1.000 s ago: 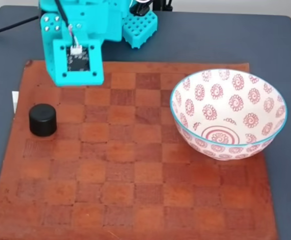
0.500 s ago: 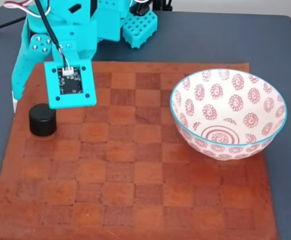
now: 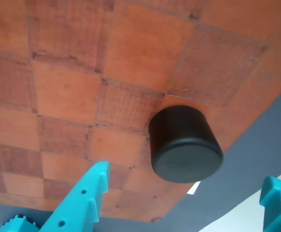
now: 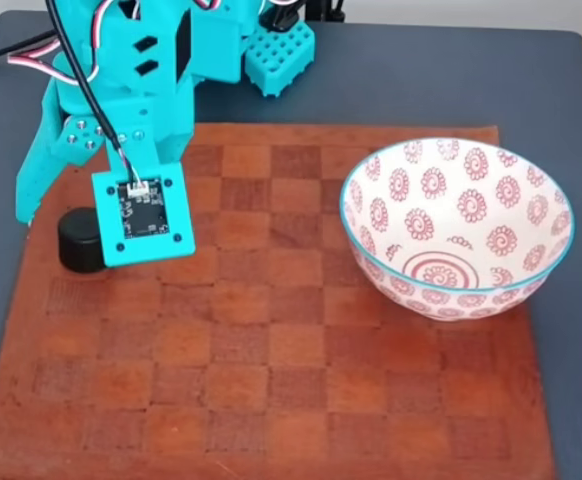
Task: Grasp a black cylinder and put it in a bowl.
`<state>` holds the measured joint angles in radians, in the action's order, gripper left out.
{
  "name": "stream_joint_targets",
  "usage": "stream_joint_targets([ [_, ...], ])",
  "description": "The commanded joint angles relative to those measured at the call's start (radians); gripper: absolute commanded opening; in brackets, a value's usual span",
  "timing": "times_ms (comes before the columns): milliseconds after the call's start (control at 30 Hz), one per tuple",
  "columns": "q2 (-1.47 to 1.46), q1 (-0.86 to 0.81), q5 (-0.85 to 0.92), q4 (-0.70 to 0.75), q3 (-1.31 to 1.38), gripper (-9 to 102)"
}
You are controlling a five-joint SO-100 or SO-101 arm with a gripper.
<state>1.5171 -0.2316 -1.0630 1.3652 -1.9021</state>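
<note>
Black cylinder [image 4: 79,243] upright near the left edge of the brown checkered mat [image 4: 271,400], just inside its border, well apart from the bowl [image 4: 458,228] at the right edge. Gripper [image 3: 184,193] spread wide, holding nothing, one teal finger [image 3: 85,203] on each side of the cap in the wrist view. Best lowered straight, cap centred between the fingers, tips close to the mat, then squeezed around the side wall, not the rounded top. Off-centre closing likely to knock it off the mat.
</note>
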Motion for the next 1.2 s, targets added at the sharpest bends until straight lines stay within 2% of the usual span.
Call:
stream_joint_targets([
  [0, -0.003, -0.008, -0.005, -0.023, 0.040, 39],
  [100, -0.015, -0.008, -0.008, -0.064, 0.026, 38],
  [600, -0.084, -0.011, -0.014, -0.069, 0.043, 37],
  [800, -0.081, -0.026, -0.011, -0.069, 0.043, 26],
  [1167, -0.086, -0.028, 0.003, -0.123, 0.040, 13],
])
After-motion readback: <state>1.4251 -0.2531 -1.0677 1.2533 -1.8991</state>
